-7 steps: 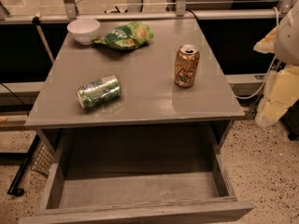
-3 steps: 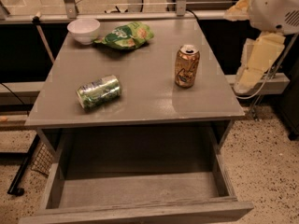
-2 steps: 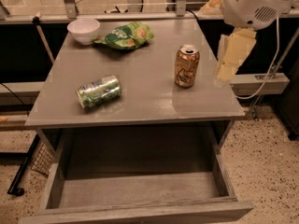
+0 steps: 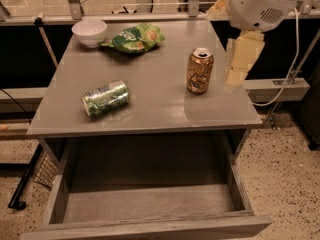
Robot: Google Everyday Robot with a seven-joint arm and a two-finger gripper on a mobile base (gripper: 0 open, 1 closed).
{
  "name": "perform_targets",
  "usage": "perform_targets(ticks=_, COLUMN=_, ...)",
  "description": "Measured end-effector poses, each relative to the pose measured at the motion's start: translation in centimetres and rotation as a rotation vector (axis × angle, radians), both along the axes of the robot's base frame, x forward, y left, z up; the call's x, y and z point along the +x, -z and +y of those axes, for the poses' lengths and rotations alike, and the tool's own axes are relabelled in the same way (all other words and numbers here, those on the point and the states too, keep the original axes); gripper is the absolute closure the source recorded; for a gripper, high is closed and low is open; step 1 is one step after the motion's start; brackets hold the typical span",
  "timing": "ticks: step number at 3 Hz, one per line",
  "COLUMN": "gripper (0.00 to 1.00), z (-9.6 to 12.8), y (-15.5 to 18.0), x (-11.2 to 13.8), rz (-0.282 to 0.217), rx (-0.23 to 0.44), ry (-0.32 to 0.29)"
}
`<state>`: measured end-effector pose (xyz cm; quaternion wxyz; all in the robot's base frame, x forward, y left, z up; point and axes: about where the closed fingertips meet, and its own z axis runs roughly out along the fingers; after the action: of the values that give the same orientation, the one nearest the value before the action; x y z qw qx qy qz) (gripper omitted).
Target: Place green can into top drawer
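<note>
The green can [image 4: 105, 98] lies on its side on the left front part of the grey table [image 4: 150, 79]. The top drawer [image 4: 150, 204] is pulled out below the table's front edge, its flat grey bottom bare. My gripper [image 4: 240, 64] hangs from the white arm at the upper right, above the table's right side, just right of a gold-brown can [image 4: 200, 71]. It is far from the green can and holds nothing that I can see.
A white bowl [image 4: 89, 32] and a green chip bag [image 4: 134, 38] sit at the table's back. The gold-brown can stands upright at the right. A cable and a rail run past the table's right side.
My arm and gripper have swung in from the right edge toward the left, now over the table beside the gold-brown can. The cans have not moved.
</note>
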<state>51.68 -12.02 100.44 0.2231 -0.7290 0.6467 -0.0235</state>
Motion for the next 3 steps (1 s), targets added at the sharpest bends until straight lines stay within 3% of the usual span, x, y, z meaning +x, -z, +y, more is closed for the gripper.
perform_targets(ticks=1, gripper=0.0, z=1.9, y=1.8, x=2.6, rz=0.014, rx=-0.075, ry=-0.076)
perform_targets(ticks=2, gripper=0.0, z=5.7, y=4.7, x=6.3, rz=0.048, rx=-0.147, ry=-0.193)
perform_targets(ticks=3, gripper=0.0, z=8.4, y=5.9, x=7.9, rz=0.058, rx=-0.167, ry=-0.268)
